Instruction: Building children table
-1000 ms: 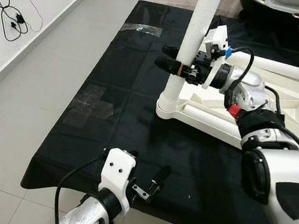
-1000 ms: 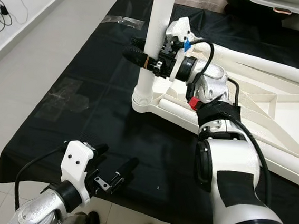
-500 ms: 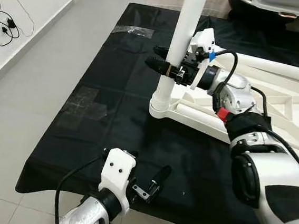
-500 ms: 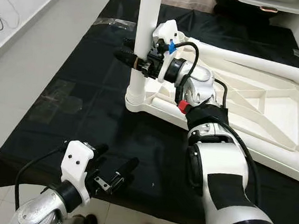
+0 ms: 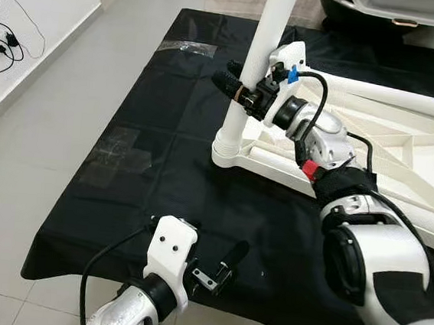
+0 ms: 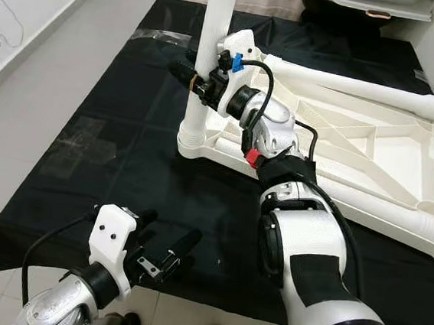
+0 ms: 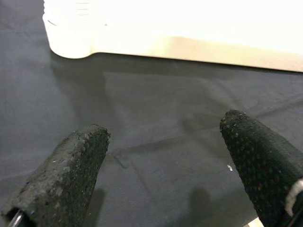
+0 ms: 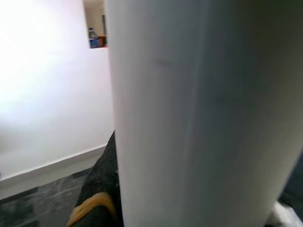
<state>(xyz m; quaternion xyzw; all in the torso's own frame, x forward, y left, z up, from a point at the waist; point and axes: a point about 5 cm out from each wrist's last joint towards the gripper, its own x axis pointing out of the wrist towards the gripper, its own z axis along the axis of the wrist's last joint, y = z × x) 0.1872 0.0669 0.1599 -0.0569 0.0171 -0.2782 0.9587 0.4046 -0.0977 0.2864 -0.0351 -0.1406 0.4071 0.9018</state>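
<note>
Left eye view showed the right gripper (image 5: 238, 89) in the upper centre of the frame, its two long black fingers pinching a tall white plastic table leg (image 5: 256, 55) that stood upright in a round corner socket (image 5: 228, 153) of the white plastic upturned tabletop (image 5: 402, 161). The tabletop lay underside up on a black cloth (image 5: 161, 180) spread over a work table, taking up the right half of the frame. A second white leg (image 6: 347, 84) lay along the tabletop's far edge, toward the upper right of the right eye view.

The step in hand looked to be seating this leg in its socket. The leg leaned a little, so the next move probably called for straightening it and pressing or twisting it down until it sat home, and only then letting go.

The right arm reached forward and across from the lower right of the frame, nearly straight, with the wrist turned so the fingers lay about level and gripped the leg partway up, above the socket. In the right wrist view the leg's white surface (image 8: 199, 113) stood hard against the camera, one finger (image 8: 102, 189) beside it.

The left gripper (image 5: 207, 265) hung low at the bottom centre of the frame, over the cloth's near edge, fingers spread and holding nothing; the left wrist view showed both pads (image 7: 66, 165) apart above bare cloth.
</note>
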